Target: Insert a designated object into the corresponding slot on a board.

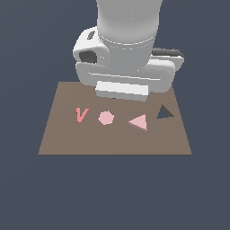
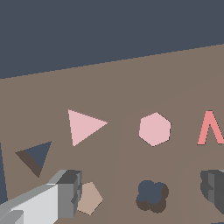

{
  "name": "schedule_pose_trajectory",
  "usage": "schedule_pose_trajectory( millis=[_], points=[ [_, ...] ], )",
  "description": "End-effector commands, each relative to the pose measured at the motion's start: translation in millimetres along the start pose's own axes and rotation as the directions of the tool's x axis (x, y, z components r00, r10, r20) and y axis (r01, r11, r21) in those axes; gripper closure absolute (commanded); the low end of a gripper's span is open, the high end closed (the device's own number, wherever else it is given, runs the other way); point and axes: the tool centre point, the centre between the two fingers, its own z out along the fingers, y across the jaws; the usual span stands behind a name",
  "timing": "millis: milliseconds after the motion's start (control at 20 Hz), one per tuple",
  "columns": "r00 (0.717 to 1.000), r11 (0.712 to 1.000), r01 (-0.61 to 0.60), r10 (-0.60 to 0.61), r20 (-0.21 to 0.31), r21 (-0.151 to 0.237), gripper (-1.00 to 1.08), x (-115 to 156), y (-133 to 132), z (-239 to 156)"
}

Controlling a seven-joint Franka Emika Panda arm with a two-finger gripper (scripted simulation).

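The triangle point(image 1: 139, 122) lies loose on the board point(image 1: 67, 139), just beside its slot point(image 1: 165, 112) near the right edge. The hand point(image 2: 140, 192) hangs above, fingers point(image 2: 70, 192) spread wide and empty, apparently poised to pick it up.

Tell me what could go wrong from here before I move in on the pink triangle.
The pink triangle lies flat on the board, so the fingers may struggle to get purchase on it. The pink hexagon lies close beside it in the same colour; a mistaken grasp is possible. The triangular slot points a different way from the piece, so it probably needs rotating or it may jam on the slot's rim.
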Motion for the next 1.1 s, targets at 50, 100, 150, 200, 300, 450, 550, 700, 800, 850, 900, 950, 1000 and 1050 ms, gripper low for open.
schedule_pose_trajectory(
  millis=[50, 100, 150, 200, 300, 450, 550, 700, 800, 850, 900, 950, 1000, 1050],
  points=[
    [0.998, 0.998, -0.069, 0.069, 0.0, -0.002, -0.92, -0.5, -6.0, 7.2],
    [0.996, 0.996, -0.092, 0.092, 0.0, -0.003, -0.92, -0.5, -7.9, 9.6],
    [0.993, 0.993, -0.116, 0.116, 0.0, -0.004, -0.92, -0.5, -9.9, 12.1],
    [0.99, 0.99, -0.141, 0.141, 0.0, -0.005, -0.92, -0.4, -12.0, 14.7],
    [0.981, 0.981, -0.195, 0.195, 0.0, -0.007, -0.92, 0.0, -16.6, 20.4],
    [0.959, 0.959, -0.284, 0.284, -0.001, -0.009, -0.92, 1.2, -24.2, 29.9],
    [0.938, 0.938, -0.347, 0.347, -0.002, -0.012, -0.92, 2.6, -29.6, 36.9],
    [0.897, 0.897, -0.442, 0.442, -0.003, -0.015, -0.92, 5.4, -37.8, 47.6],
    [0.866, 0.866, -0.5, 0.5, -0.004, -0.016, -0.92, 7.8, -42.9, 54.6],
    [0.849, 0.849, -0.528, 0.528, -0.005, -0.017, -0.92, 9.0, -45.2, 57.9],
    [0.833, 0.833, -0.553, 0.553, -0.005, -0.018, -0.92, 10.3, -47.5, 61.1],
    [0.816, 0.816, -0.578, 0.578, -0.006, -0.019, -0.92, 11.6, -49.6, 64.2],
    [0.799, 0.799, -0.601, 0.601, -0.006, -0.02, -0.92, 13.0, -51.6, 67.2],
    [0.782, 0.782, -0.623, 0.623, -0.006, -0.02, -0.92, 14.3, -53.4, 70.1]
  ],
)
